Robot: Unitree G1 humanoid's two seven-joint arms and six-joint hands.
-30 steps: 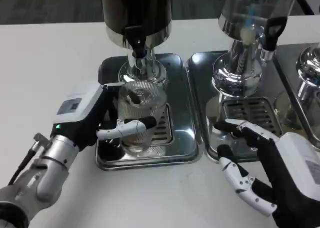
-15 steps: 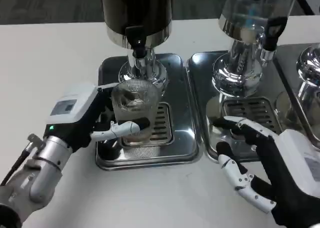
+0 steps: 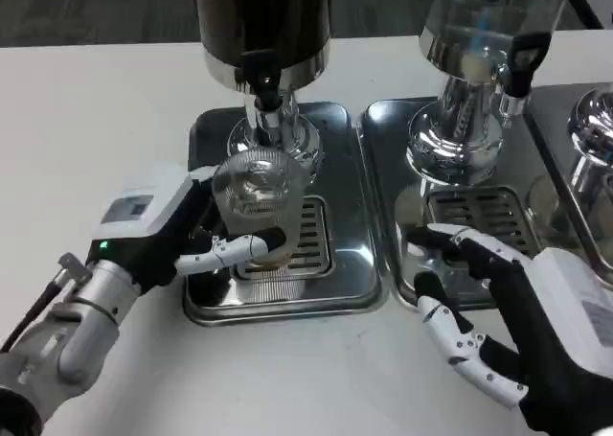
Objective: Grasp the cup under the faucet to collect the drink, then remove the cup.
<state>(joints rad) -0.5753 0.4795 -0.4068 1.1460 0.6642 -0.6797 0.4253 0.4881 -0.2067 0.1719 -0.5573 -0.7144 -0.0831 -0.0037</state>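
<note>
Your left hand holds glass cup under black faucet, over grate. Your right hand spread wide, holds nothing.

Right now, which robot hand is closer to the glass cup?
Left. The left hand holds the cup under the dark dispenser's faucet. The right hand rests apart, by the next drip tray over.
</note>
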